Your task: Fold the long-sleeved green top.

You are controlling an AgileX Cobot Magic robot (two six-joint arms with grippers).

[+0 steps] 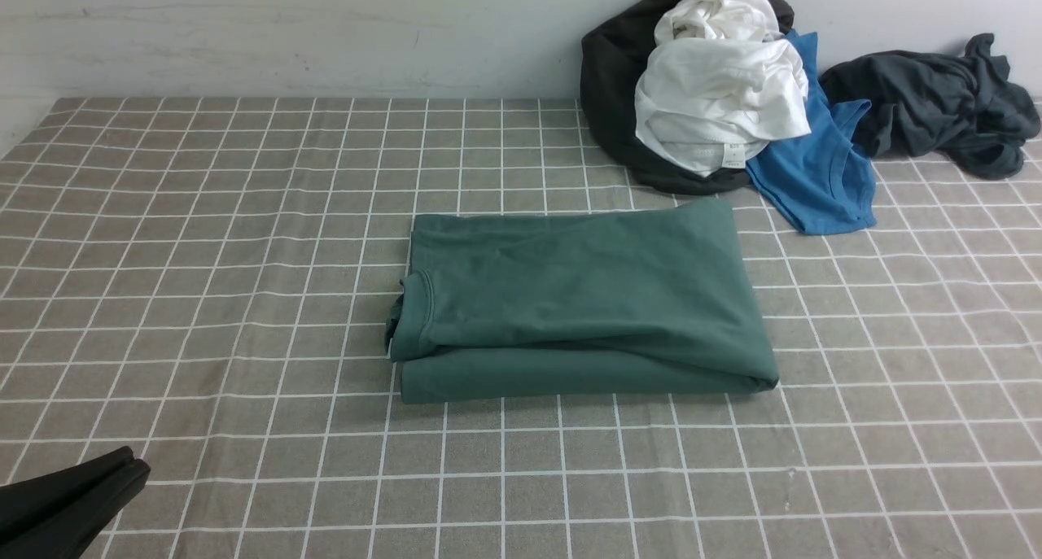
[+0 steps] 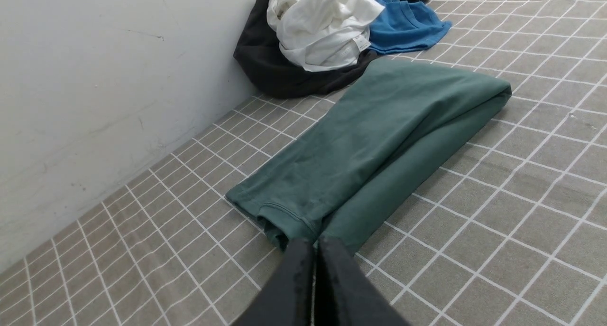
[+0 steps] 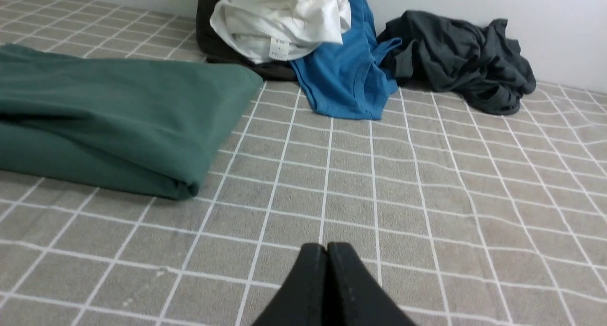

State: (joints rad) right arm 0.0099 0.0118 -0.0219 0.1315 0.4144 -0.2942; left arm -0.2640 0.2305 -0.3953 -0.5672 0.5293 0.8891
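The green long-sleeved top [image 1: 582, 307] lies folded in a neat rectangle at the middle of the checked tablecloth, its neck opening at the left end. It also shows in the left wrist view [image 2: 374, 145] and the right wrist view [image 3: 109, 117]. My left gripper [image 1: 130, 465] is shut and empty at the front left corner, well apart from the top; in its own view [image 2: 315, 243] the fingertips are together. My right gripper [image 3: 327, 246] is shut and empty over bare cloth, to the right of the top; it is out of the front view.
A heap of clothes lies at the back right by the wall: a white garment [image 1: 720, 95] on a black one [image 1: 610, 79], a bright blue shirt [image 1: 822, 168], and a dark grey garment [image 1: 936, 103]. The white wall [image 1: 285, 30] bounds the table's far edge.
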